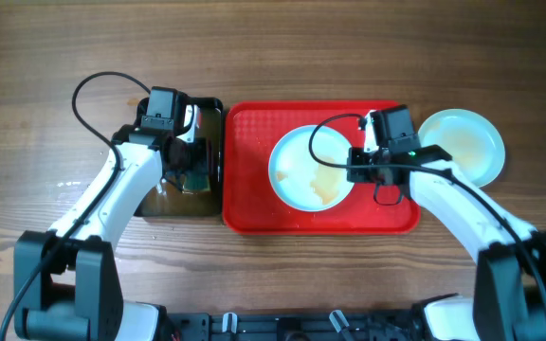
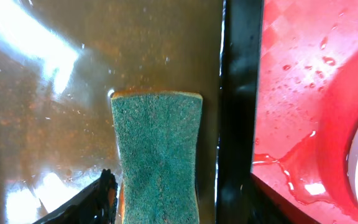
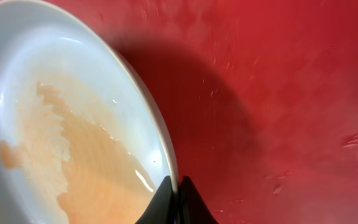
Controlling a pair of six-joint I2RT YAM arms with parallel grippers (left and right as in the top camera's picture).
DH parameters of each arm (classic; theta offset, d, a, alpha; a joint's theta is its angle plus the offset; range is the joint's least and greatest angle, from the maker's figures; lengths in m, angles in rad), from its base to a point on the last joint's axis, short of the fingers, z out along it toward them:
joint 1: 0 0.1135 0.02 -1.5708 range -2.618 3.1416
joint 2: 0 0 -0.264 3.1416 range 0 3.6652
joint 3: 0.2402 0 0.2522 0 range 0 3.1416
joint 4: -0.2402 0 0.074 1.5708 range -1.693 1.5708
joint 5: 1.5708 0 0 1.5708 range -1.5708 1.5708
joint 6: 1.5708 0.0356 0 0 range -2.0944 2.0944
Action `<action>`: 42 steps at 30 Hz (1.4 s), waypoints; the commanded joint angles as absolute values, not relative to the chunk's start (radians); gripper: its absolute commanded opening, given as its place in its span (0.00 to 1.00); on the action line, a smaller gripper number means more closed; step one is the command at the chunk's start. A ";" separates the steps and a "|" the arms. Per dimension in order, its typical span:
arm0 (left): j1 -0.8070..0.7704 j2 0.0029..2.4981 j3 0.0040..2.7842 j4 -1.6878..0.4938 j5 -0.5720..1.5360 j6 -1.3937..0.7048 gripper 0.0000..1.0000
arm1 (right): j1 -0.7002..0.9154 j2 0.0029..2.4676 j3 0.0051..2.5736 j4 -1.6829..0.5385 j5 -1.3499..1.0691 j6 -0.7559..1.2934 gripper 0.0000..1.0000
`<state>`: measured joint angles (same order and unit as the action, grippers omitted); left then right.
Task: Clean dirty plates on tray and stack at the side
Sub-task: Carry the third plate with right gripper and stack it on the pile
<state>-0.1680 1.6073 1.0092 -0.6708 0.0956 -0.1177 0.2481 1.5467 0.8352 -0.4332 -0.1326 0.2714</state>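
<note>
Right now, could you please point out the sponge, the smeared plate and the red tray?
sponge (image 2: pixel 157 155): left wrist view, centre of green face.
smeared plate (image 1: pixel 288 163): overhead view, its left part.
red tray (image 1: pixel 247 185): overhead view, bare floor.

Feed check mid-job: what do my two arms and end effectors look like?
Both arms have white links, black joints and black bases. Thin black cables loop to black wrist camera housings. The left end effector and right end effector have black fingers. A green light glows on the right wrist.
</note>
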 commanded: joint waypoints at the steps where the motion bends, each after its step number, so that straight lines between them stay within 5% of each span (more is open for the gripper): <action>1: -0.165 1.591 1.029 -0.675 0.101 -0.142 0.86 | 0.249 1.447 0.857 -0.454 -0.004 0.183 0.04; 7: -0.165 1.591 1.029 -0.677 0.101 -0.142 1.00 | 0.302 1.298 0.857 -0.444 0.359 0.057 0.04; 16: -0.165 1.591 1.029 -0.665 0.101 -0.142 1.00 | 0.527 1.258 0.857 -0.292 0.762 -0.289 0.04; 31: -0.165 1.591 1.029 -0.662 0.101 -0.142 1.00 | 0.596 1.258 0.857 -0.053 0.928 -0.655 0.04; 37: -0.165 1.591 1.029 -0.663 0.101 -0.142 1.00 | 0.586 1.259 0.857 -0.070 0.927 -0.480 0.04; 42: -0.165 1.591 1.029 -0.663 0.101 -0.142 1.00 | 0.483 1.260 0.857 -0.305 0.701 0.174 0.04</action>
